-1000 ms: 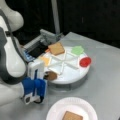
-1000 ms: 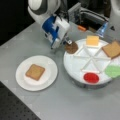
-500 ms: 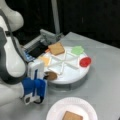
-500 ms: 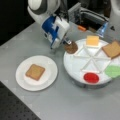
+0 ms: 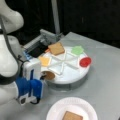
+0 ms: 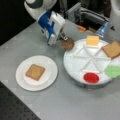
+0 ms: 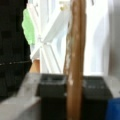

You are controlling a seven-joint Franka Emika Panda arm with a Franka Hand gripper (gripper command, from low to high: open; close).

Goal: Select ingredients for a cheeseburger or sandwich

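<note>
- Currently, at a front view's left, the white paper plate (image 6: 46, 75) is sitting on the grey table (image 6: 62, 105) and carrying one tan bread square (image 6: 35, 72) as the base of the sandwich; nothing else is lying on it.
- Moving rightward, the blue-and-white gripper (image 6: 60, 40) is hovering at the near edge of the white divided round tray (image 6: 75, 75), and its jaws are clenching the brown round patty (image 6: 67, 43).
- The wrist view is showing that patty (image 7: 75, 62) edge-on and upright between the jaws, so the grip appears to be across its flat faces; I judge that keeping the squeeze steady matters most, because a thin disc held this way could pivot or slip.
- In a front view the patty (image 5: 48, 75) is sitting at the tray's rim (image 5: 75, 81), just beside the gripper (image 5: 43, 78); clearing that rim cleanly seems the point to watch.
- Further right, the yellow cheese square (image 6: 92, 40) and the second tan bread square (image 6: 112, 49) are resting in their own compartments, untouched.
- Rightmost and lower, the red disc (image 6: 91, 77) and the green lettuce piece (image 6: 113, 70) are also lying in the tray, well apart from the jaws.
</note>
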